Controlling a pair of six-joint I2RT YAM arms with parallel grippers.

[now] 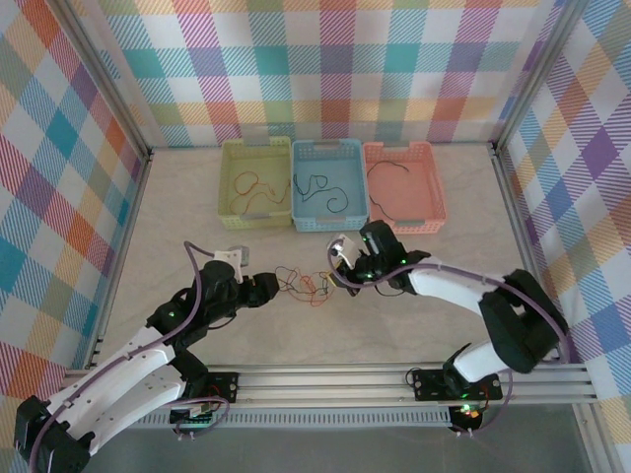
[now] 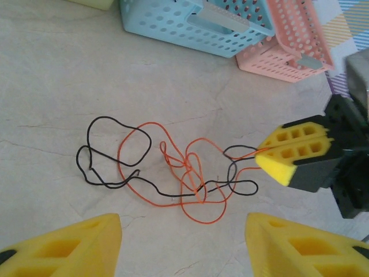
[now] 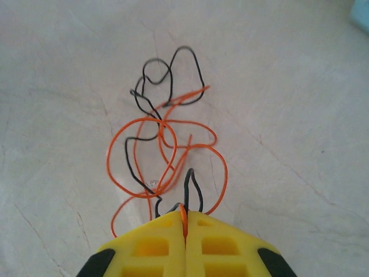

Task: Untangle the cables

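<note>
Two cables (image 2: 190, 173) lay tangled, three sat in baskets (image 1: 329, 229) at twelve o'clock; our right claw (image 3: 185, 218) pinched orange, left claw (image 2: 183, 224) wide

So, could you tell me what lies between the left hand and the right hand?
The tangled orange and black cables lie there; the top external view shows them between the open left hand and the shut right hand.

The tangled cables (image 2: 193, 179) are orange and black (just those two in the clump). There's a pale yellow-green basket (image 1: 225, 187), a light blue basket (image 1: 295, 183) and a salmon pink basket (image 1: 438, 187). The table (image 1: 177, 212) is beige with faint marble veins, the walls (image 1: 335, 69) pastel plaid. Left gripper (image 2: 183, 220) and right gripper (image 3: 185, 226): bright yellow fingers, black trim.
</note>
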